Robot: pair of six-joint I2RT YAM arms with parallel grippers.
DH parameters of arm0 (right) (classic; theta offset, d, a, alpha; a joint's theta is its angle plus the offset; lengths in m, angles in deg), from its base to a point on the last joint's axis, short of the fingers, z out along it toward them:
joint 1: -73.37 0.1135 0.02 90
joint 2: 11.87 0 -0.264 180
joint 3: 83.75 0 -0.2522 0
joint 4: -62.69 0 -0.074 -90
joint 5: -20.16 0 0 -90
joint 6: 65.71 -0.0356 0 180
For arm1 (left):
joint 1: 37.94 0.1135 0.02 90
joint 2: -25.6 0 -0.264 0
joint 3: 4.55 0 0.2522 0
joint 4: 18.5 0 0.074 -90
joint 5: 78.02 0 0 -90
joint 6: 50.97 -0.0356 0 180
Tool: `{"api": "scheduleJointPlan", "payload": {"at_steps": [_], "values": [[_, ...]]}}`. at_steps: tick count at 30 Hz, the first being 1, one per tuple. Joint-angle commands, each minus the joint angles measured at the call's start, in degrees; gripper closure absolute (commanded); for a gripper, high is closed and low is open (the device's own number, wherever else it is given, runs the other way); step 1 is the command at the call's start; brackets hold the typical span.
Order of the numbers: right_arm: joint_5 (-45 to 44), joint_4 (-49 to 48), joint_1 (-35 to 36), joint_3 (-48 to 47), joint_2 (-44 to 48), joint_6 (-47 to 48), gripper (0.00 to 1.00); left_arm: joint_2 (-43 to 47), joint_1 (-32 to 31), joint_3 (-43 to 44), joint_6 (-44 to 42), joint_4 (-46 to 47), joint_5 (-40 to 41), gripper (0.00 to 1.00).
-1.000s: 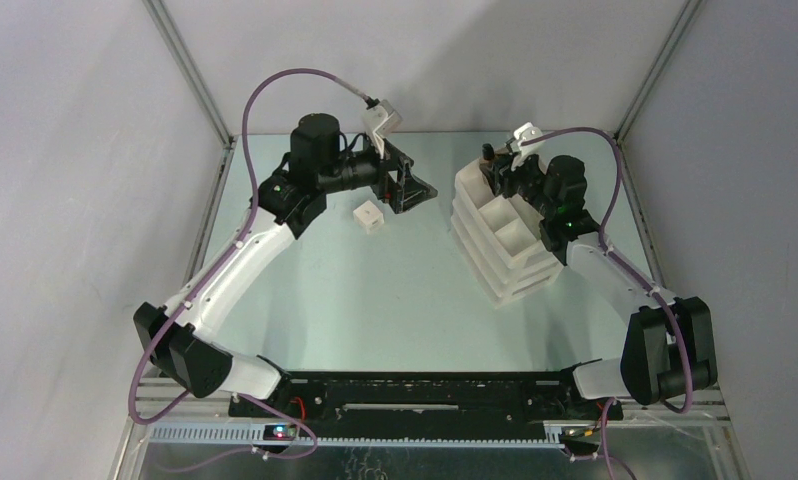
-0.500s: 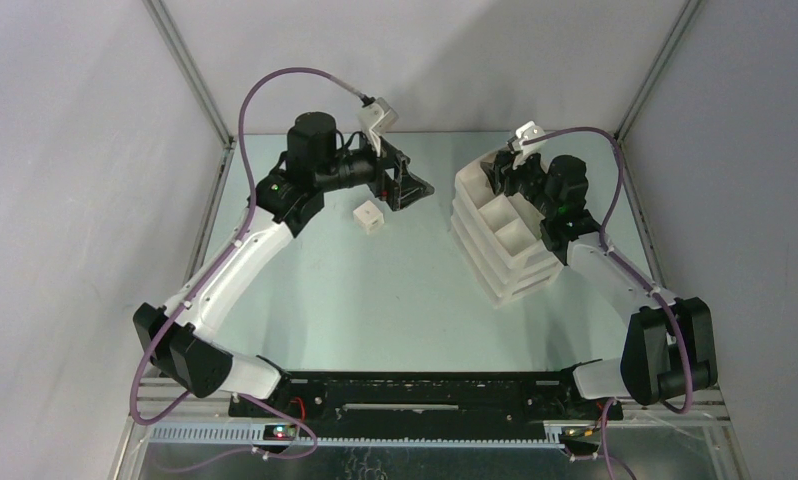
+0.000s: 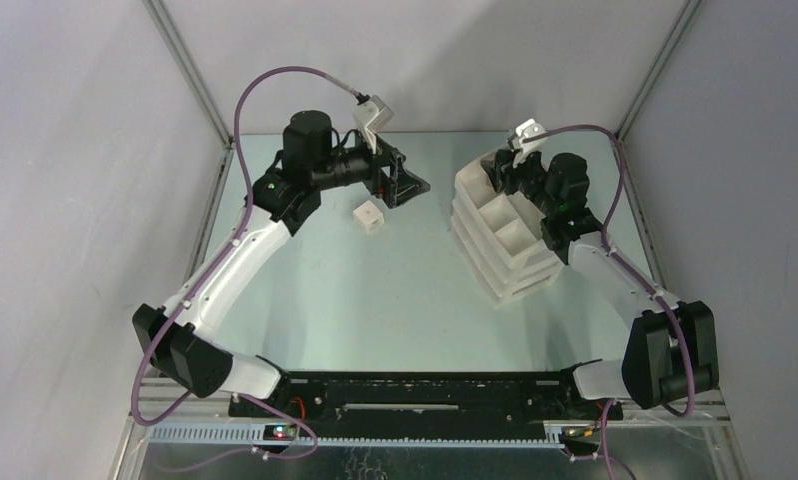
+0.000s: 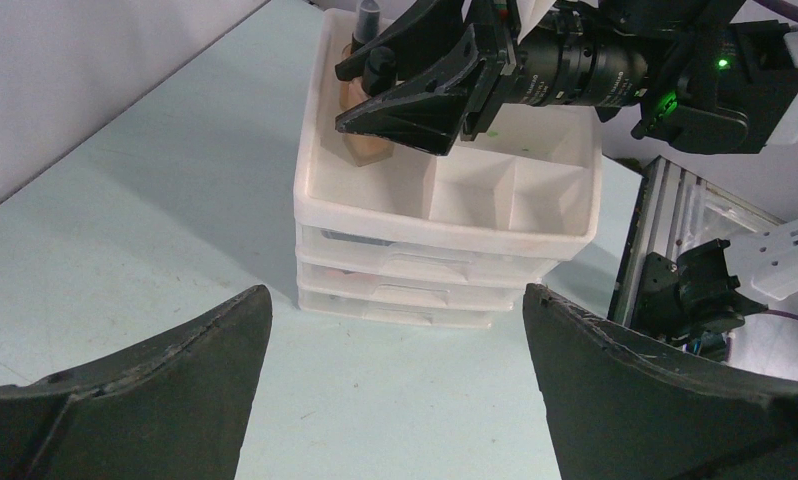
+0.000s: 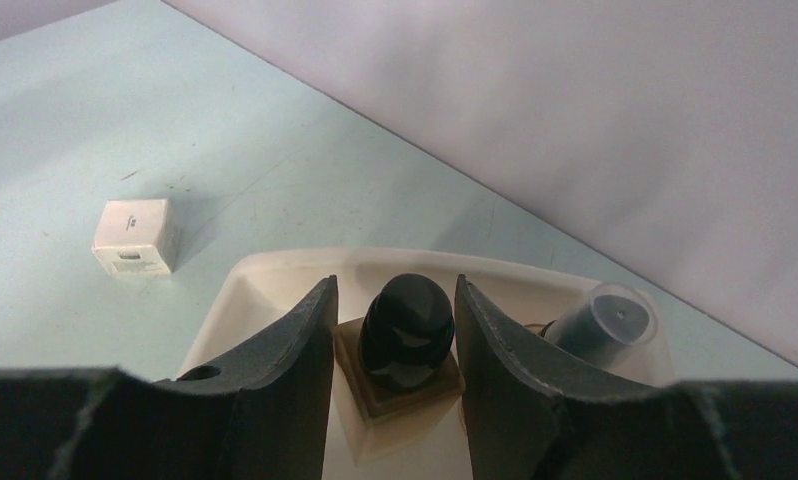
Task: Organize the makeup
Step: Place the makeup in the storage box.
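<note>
The right jaws stand partly open astride the black cap of a beige bottle, which stands in the end compartment of the white drawer unit's top tray, just beside a clear-capped tube. I cannot tell whether they grip it. The left jaws gape wide and empty above the bench, near a small white box.

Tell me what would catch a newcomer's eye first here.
The right gripper straddles a beige, black-capped bottle standing in the top tray of the tiered white plastic drawer organizer, at the far right of the table. Left of it, a small white box lies near the wide-open left gripper.
</note>
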Motion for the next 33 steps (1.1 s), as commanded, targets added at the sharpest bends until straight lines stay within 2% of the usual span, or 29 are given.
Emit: {"api": "scheduleJointPlan", "payload": {"at_steps": [1, 8, 16, 21, 33], "values": [[-2.0, -2.6, 0.7, -5.8, -0.6, 1.0, 0.91, 1.7, 0.8, -2.1, 0.2, 0.7, -1.3, 0.00], [-2.6, -0.6, 0.9, -9.6, -3.2, 1.9, 0.91, 1.0, 1.2, -2.3, 0.3, 0.8, -1.3, 0.00], [-2.5, 0.8, 0.8, -9.7, -4.0, 2.1, 0.84, 1.2, 1.6, -2.4, 0.2, 0.8, -1.3, 0.00], [-2.3, 1.2, 0.9, -9.7, -4.3, 2.0, 0.75, 1.5, 2.1, -2.9, 0.0, 0.8, -1.4, 0.00], [-2.4, 2.5, 0.9, -9.6, -2.0, 2.1, 0.44, 0.9, 5.1, -4.5, -3.3, 0.1, 1.1, 0.00]]}}
